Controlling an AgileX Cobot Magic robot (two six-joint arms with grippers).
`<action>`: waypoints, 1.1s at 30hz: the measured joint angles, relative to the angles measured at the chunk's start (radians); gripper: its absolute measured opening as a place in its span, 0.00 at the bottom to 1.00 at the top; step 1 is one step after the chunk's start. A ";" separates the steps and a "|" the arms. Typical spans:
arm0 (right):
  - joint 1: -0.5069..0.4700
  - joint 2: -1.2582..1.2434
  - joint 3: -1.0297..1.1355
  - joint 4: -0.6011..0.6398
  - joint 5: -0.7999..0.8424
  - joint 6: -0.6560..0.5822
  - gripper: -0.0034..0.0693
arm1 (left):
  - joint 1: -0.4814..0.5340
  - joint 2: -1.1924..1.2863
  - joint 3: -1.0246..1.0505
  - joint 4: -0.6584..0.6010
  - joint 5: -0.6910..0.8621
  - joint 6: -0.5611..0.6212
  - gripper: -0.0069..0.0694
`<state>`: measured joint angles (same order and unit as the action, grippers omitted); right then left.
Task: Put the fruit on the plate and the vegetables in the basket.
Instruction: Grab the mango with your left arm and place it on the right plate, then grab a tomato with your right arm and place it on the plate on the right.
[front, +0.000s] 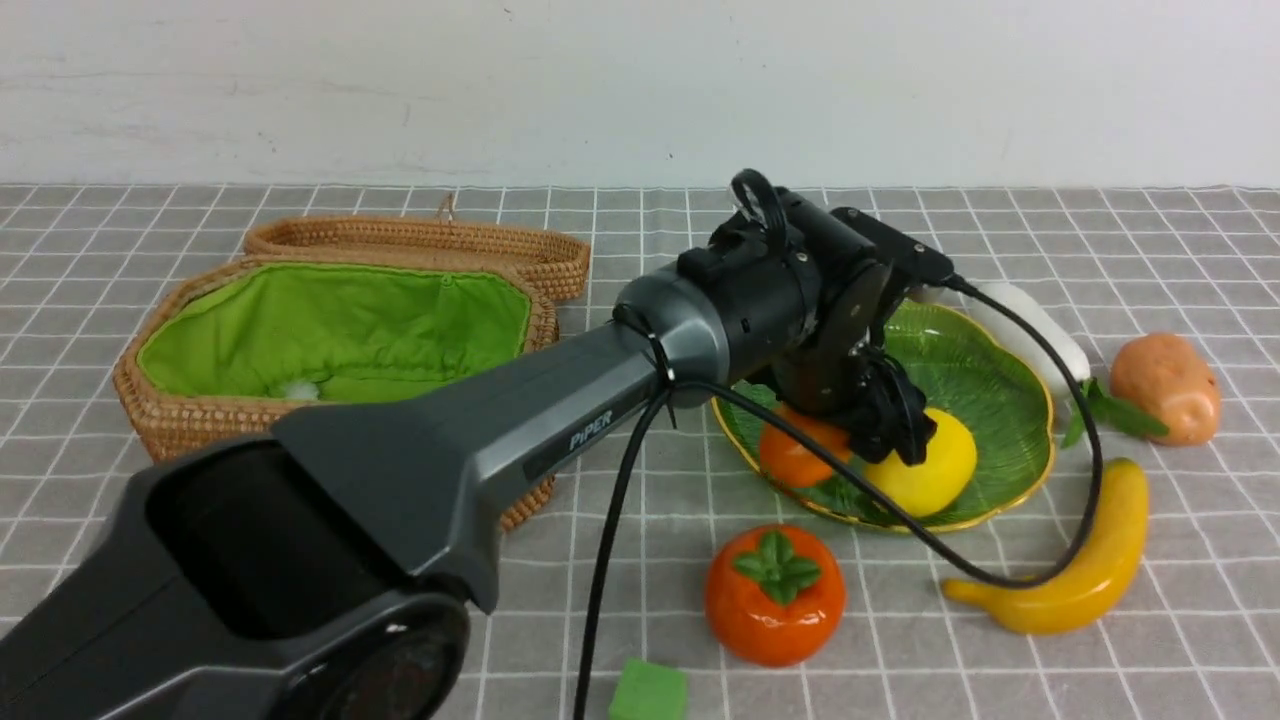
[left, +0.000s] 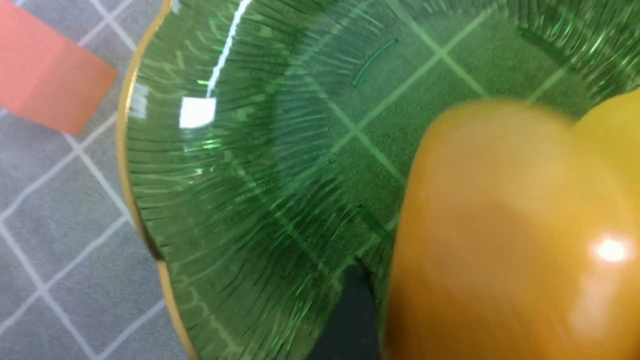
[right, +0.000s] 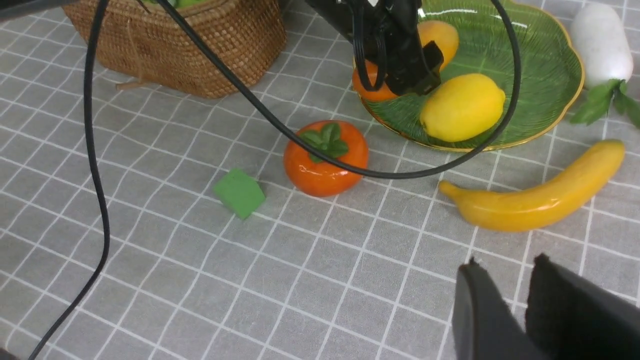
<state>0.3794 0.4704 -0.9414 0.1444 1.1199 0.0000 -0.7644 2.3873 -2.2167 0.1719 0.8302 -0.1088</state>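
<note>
On the green leaf-shaped plate (front: 1000, 400) lie the yellow lemon (front: 925, 465) and the orange-yellow mango (front: 795, 455). My left gripper (front: 885, 425) hangs low over the plate, its jaws open astride the mango (left: 500, 235). A strip of plate shows between one dark finger (left: 350, 310) and the fruit. The persimmon (front: 775, 595) and the banana (front: 1080, 560) lie on the cloth in front of the plate. The white radish (front: 1030, 335) and the potato (front: 1165, 385) lie to its right. The wicker basket (front: 340, 330) stands open at the left. My right gripper (right: 505, 262) hovers narrowly open and empty over the cloth, near the banana (right: 540, 195).
A small green cube (front: 648, 692) lies near the front edge, close to the persimmon. An orange cube (left: 45, 85) lies just outside the plate's rim. The left arm's black cable (front: 1000, 575) loops over the plate and hangs clear of the banana. The basket's lid (front: 420, 245) lies open behind it.
</note>
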 joint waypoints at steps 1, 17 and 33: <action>0.000 0.000 0.000 0.000 0.000 0.000 0.27 | 0.000 -0.014 0.000 -0.001 0.010 -0.002 0.96; 0.000 0.221 0.000 0.034 0.025 0.063 0.28 | 0.000 -0.623 0.044 -0.019 0.404 -0.085 0.19; 0.000 0.741 0.000 0.326 -0.212 0.054 0.40 | 0.000 -1.630 1.239 -0.164 -0.005 -0.096 0.07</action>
<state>0.3794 1.2114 -0.9414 0.4701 0.9084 0.0544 -0.7644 0.7576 -0.9781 0.0082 0.8252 -0.2048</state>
